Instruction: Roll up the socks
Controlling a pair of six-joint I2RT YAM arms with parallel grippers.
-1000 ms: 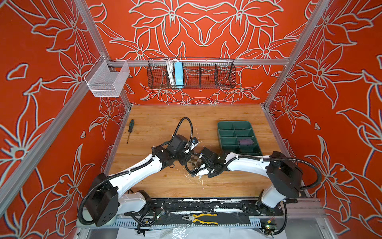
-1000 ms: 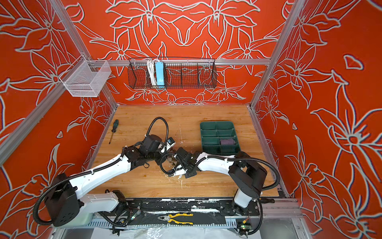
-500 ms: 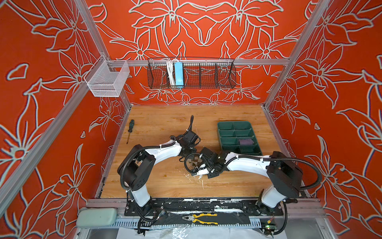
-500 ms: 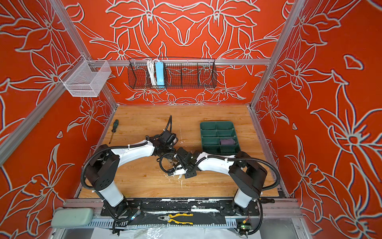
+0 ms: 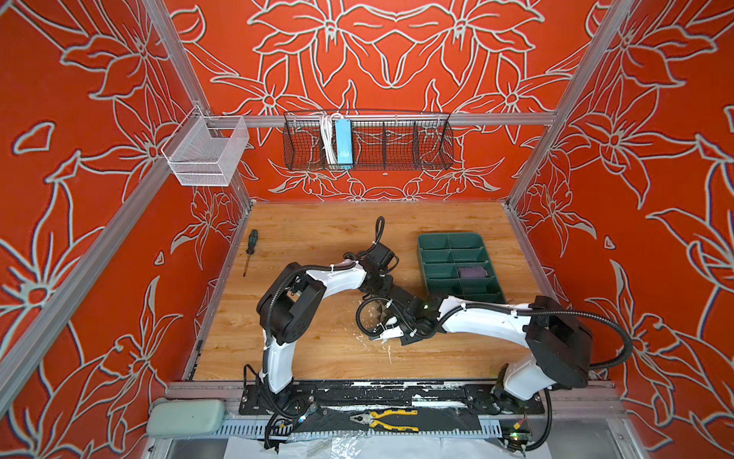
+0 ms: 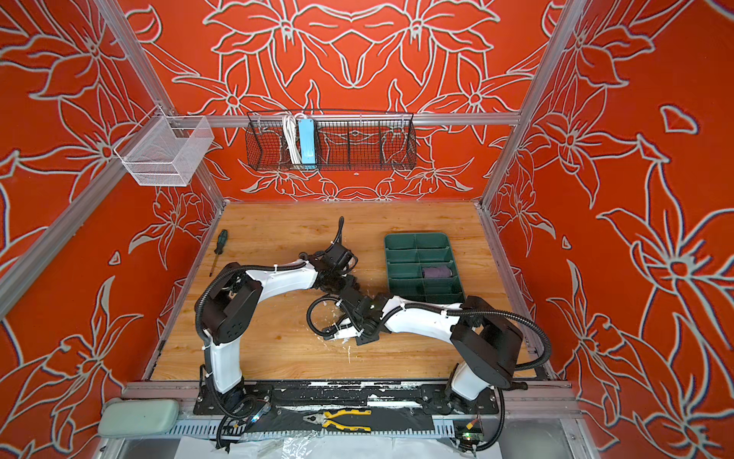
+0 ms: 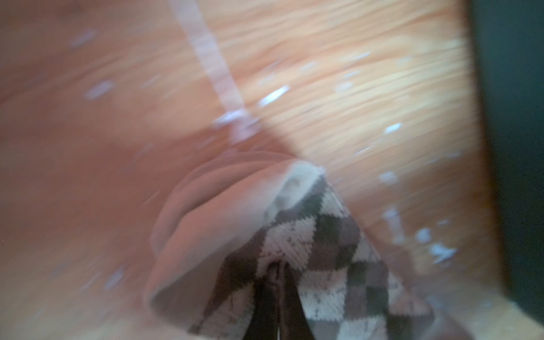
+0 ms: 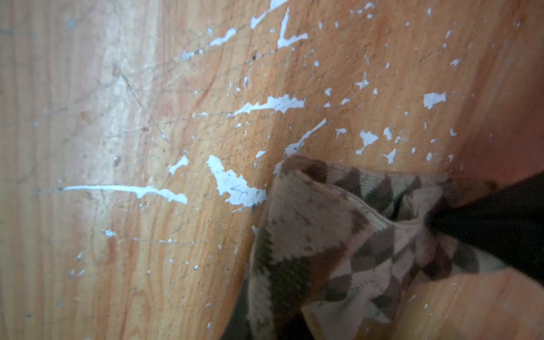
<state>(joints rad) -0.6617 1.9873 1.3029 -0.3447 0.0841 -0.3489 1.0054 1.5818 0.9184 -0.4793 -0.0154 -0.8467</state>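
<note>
On the table, centre, the argyle sock is gripped from both sides. The right gripper is clamped on a bunched fold, and the left gripper is pinched tight on the fabric. The sock is crumpled and hidden under the arms in both top views, so its long axis can't be told. Farther back, to the right, the purple sock is seen rolled in a right-column compartment of the green tray, its axis running left-right.

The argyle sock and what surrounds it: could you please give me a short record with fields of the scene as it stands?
argyle sock: bunched on the wooden table, pinched at two spots
left gripper: shut on argyle sock
right gripper: shut on argyle sock
purple sock: lying in one compartment of the green tray
screwdriver: on the table near the left wall, untouched
</note>
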